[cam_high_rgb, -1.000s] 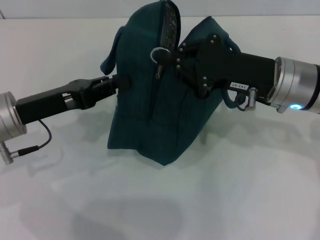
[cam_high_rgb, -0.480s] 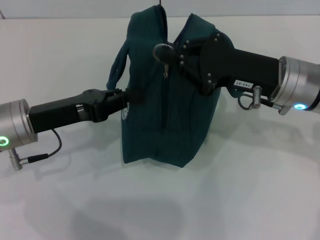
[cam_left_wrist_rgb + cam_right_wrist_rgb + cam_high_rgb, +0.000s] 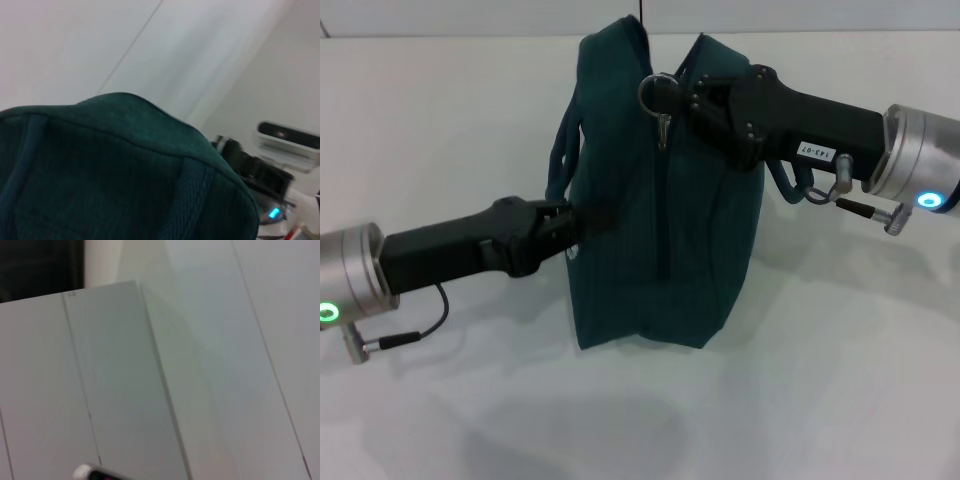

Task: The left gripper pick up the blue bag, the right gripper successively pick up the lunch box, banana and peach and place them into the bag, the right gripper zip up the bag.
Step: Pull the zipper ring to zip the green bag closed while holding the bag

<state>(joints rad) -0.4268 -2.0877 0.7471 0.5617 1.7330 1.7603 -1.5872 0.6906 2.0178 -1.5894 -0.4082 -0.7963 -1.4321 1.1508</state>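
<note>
Blue bag (image 3: 660, 190): dark teal fabric, standing upright at the middle of the white table (image 3: 800, 400); zipper seam runs down its near face, loop handle at its 9 o'clock side.
Zipper pull (image 3: 657, 97): metal ring near the bag's top, about 12 o'clock.
Left gripper (image 3: 582, 217): reaches in from 8 o'clock, clamped on the bag's side fabric.
Right gripper (image 3: 682, 100): reaches in from 2 o'clock, fingertips closed on the zipper pull.
Change: bag now stands straighter than half a second ago; ring sits slightly farther right, left arm lower.
</note>
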